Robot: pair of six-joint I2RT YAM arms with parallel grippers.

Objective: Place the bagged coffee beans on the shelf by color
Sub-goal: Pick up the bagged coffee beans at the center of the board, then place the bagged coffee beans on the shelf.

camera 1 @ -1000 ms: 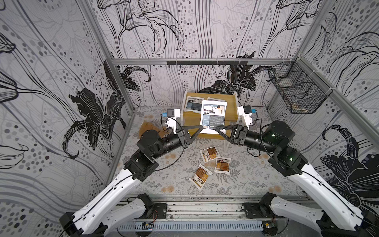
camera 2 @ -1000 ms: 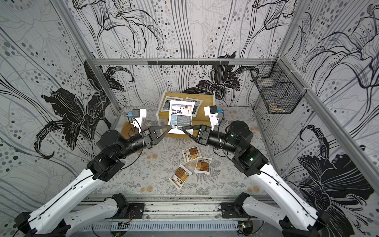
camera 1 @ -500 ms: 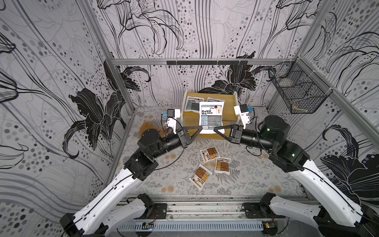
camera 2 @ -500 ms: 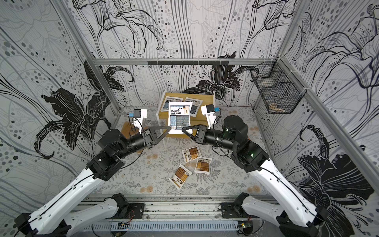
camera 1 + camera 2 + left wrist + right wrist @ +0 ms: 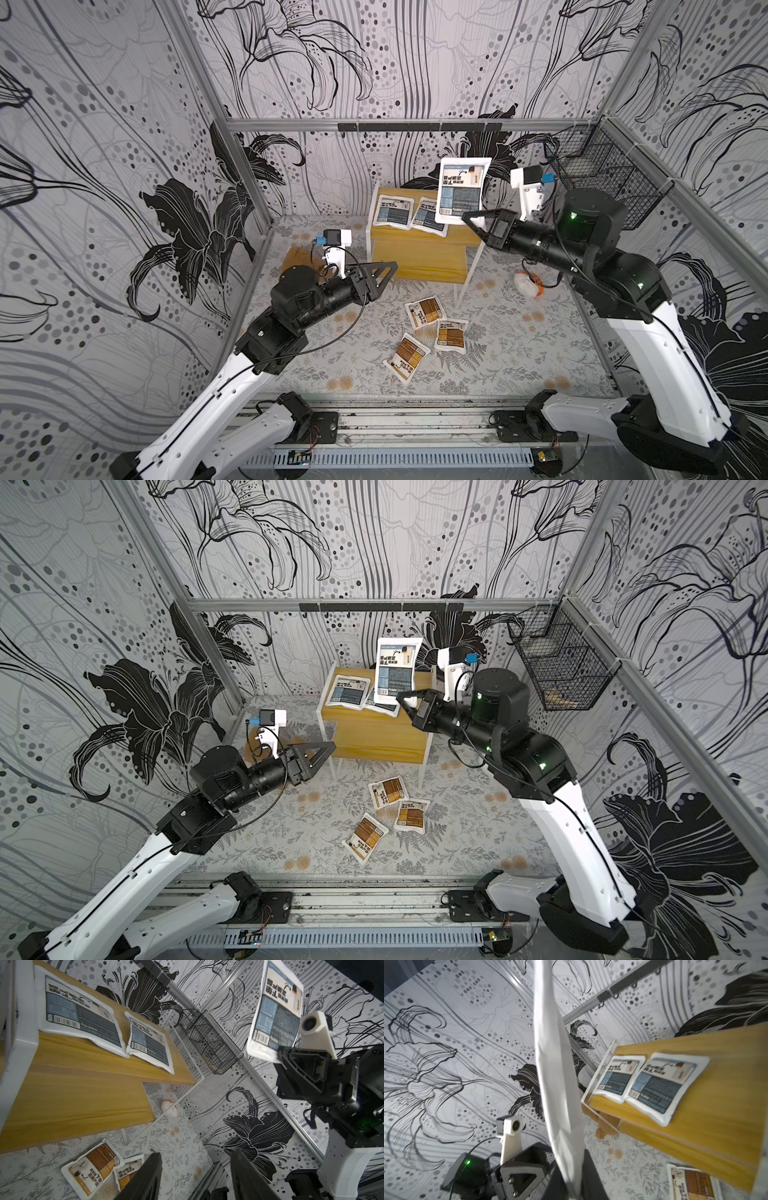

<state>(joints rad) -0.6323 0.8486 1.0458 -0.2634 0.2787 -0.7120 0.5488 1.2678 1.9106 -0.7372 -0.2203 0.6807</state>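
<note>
1. In both top views: right gripper [image 5: 468, 217] clamped on the bottom edge of a blue pouch [image 5: 461, 189]; pouch upright in the air, over the end of the shelf [image 5: 419, 259] nearer the wire basket [image 5: 602, 183]; two more blue pouches [image 5: 392, 212] lie flat, side by side, on the top board; three brown pouches [image 5: 450, 335] lie close together on the mat [image 5: 519, 353] in front of the shelf; left gripper [image 5: 390, 269] just beside the lower board's front corner, empty; white-and-orange toy [image 5: 528, 284] on the mat under the right arm.
2. Left wrist view: left gripper [image 5: 195, 1153] jaws apart, nothing between them; blue pouch [image 5: 274, 1012] hangs clear of the shelf [image 5: 83, 1101], pinched at its barcode edge by the right gripper [image 5: 279, 1054]; two more blue pouches [image 5: 83, 1018] touching edge to edge on the top board; two of the brown pouches visible [image 5: 91, 1167] on the mat.
3. Right wrist view: blue pouch [image 5: 556, 1076] seen edge-on, standing up out of the closed jaws of the right gripper [image 5: 571, 1185]; two more blue pouches [image 5: 660, 1086] on the top board beyond; one brown pouch [image 5: 691, 1184] on the mat below the shelf; left gripper [image 5: 525, 1169] low, near the held pouch.
</note>
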